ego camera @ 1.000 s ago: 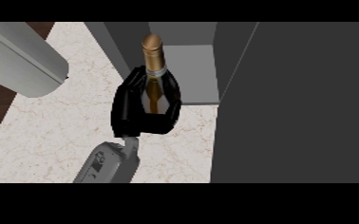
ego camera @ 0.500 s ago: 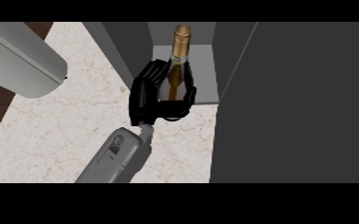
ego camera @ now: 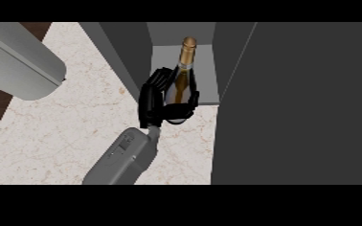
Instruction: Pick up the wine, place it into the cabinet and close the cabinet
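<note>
Pale marbled bench (ego camera: 63, 124) runs up to a grey cabinet (ego camera: 127, 48) with its compartment open toward the viewer. The wine (ego camera: 185, 62) sits partly in that opening: gold-foil neck points toward the back wall, body over the lighter cabinet floor, base still short of the front lip, over the bench. Can't tell whether the base rests on the bench or is held off it. Right hand (ego camera: 152, 103), black, is curled round the lower body of the bottle from its left side, fingers wrapping under and across the front, hiding most of the base. Its grey forearm (ego camera: 124, 160) comes in from the lower edge. Broad dark grey panel (ego camera: 297, 105) fills the right side, just beside the opening. A light grey rounded object shows at upper left, well apart from the bottle.
</note>
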`<action>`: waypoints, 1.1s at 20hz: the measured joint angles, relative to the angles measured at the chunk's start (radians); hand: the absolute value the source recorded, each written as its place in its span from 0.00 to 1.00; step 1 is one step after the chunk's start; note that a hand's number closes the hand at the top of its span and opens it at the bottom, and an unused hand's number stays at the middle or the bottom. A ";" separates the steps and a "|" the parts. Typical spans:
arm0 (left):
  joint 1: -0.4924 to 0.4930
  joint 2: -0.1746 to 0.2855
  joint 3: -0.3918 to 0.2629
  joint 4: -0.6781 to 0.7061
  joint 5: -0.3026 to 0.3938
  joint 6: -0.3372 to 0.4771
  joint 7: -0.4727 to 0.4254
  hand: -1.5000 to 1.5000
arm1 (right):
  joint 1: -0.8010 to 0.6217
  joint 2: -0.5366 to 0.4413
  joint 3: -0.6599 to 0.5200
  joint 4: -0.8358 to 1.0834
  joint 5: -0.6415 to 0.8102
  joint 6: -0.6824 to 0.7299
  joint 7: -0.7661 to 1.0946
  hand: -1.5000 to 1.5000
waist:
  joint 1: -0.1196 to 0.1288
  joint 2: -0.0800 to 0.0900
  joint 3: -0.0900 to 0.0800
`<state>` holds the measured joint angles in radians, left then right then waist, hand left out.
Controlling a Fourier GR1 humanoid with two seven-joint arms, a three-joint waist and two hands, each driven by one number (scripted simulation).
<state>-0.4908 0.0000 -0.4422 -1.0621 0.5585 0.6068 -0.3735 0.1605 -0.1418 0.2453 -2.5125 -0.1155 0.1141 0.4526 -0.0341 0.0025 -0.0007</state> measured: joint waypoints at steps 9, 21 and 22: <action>-0.062 0.000 0.000 0.160 0.171 -0.048 -0.125 1.00 | 0.024 0.007 -0.011 0.000 -0.006 0.020 -0.017 0.00 | -0.001 0.000 0.000; -0.286 0.000 0.047 0.382 0.302 -0.061 -0.127 1.00 | 0.039 0.017 -0.032 0.007 -0.014 0.050 -0.034 0.00 | -0.005 0.002 0.000; -0.296 0.000 0.052 0.396 0.309 -0.064 -0.124 1.00 | 0.052 0.019 -0.023 0.004 -0.014 0.050 -0.034 0.00 | -0.006 0.001 0.000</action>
<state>-0.7865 0.0001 -0.3906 -0.6659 0.8671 0.5423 -0.4974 0.2122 -0.1228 0.2221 -2.5081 -0.1294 0.1643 0.4186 -0.0404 0.0038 -0.0003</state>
